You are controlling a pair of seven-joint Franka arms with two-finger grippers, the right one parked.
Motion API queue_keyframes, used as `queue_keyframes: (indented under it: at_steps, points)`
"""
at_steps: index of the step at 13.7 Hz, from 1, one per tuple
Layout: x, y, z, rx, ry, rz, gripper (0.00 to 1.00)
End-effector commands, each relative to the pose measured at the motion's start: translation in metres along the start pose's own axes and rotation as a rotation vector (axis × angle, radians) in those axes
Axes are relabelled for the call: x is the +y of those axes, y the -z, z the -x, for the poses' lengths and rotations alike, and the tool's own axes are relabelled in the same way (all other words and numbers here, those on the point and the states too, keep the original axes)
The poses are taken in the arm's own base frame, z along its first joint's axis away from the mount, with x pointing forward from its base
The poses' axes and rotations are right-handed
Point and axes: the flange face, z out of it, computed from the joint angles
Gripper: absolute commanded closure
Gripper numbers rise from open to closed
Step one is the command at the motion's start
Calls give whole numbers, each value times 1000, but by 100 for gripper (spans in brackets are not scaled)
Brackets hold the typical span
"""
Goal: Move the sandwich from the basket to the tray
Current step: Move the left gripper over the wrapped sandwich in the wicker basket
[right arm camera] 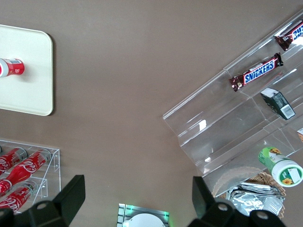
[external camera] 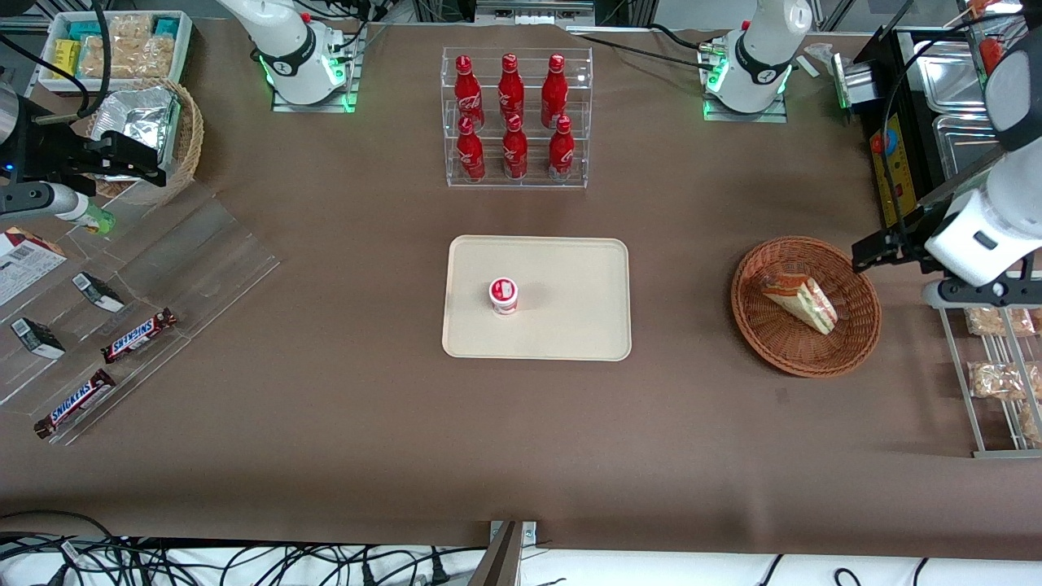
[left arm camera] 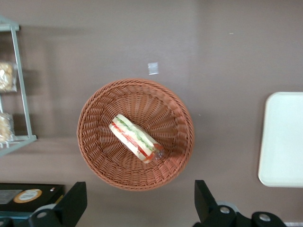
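Observation:
The sandwich point(external camera: 799, 301) point(left arm camera: 136, 138), a wrapped wedge with green and red filling, lies in the round reddish-brown wicker basket point(external camera: 806, 362) point(left arm camera: 102, 161) toward the working arm's end of the table. My gripper point(external camera: 875, 251) point(left arm camera: 139, 203) hangs open high above the table, beside the basket's rim, with nothing between its fingers point(left arm camera: 71, 204). The beige tray point(external camera: 570, 325) point(left arm camera: 284, 142) lies mid-table, well apart from the basket. A small red-and-white cup point(external camera: 504, 295) stands on it.
A clear rack of red bottles point(external camera: 515, 118) stands farther from the camera than the tray. A wire rack of snack packets point(external camera: 997, 382) and metal trays point(external camera: 961, 81) flank the basket. A clear stand with Snickers bars point(external camera: 138, 335) and a foil-lined basket point(external camera: 146, 134) lie toward the parked arm's end.

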Motion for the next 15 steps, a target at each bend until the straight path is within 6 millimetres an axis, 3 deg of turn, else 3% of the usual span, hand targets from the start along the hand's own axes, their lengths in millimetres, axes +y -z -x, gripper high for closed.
queue_keyframes:
  at_steps: [1,6,15]
  points:
    - [-4,-44,8,15,96,-58,0]
    - [2,-116,20,45,383,-103,0]
    - [12,-222,50,119,585,-106,0]
